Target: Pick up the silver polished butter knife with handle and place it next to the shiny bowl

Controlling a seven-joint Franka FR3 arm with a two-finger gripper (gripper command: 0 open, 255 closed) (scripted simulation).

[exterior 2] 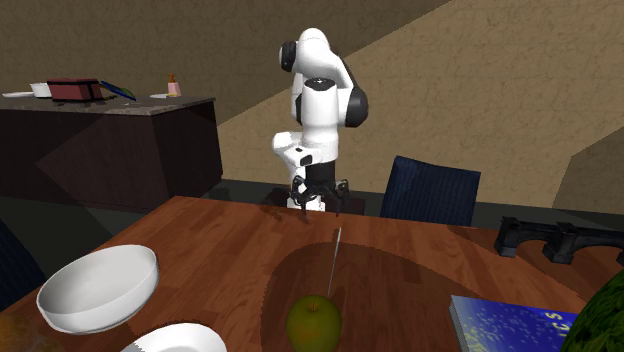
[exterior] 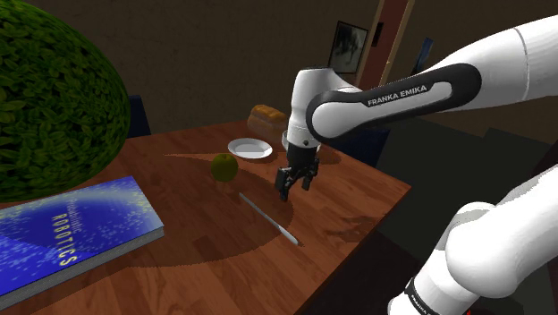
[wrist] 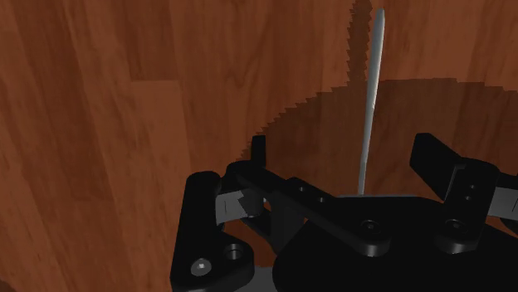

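While hovering low over the wooden table [exterior: 358,201], carrying the gripper [exterior: 296,186] released, fingers spread and clasping nothing. Finding the butter knife [exterior: 268,219] lying flat on the wood at seven o'clock of the gripper in the shoulder view, apart from both fingers. Seeing the bowl [exterior 2: 100,290] at eight o'clock of the knife in the second exterior view, the green apple [exterior 2: 313,320] at six. Probably risking a skid: pinching so thin a blade against the tabletop may be sending it sliding or twisting out; swinging toward the bowl may be clipping the apple
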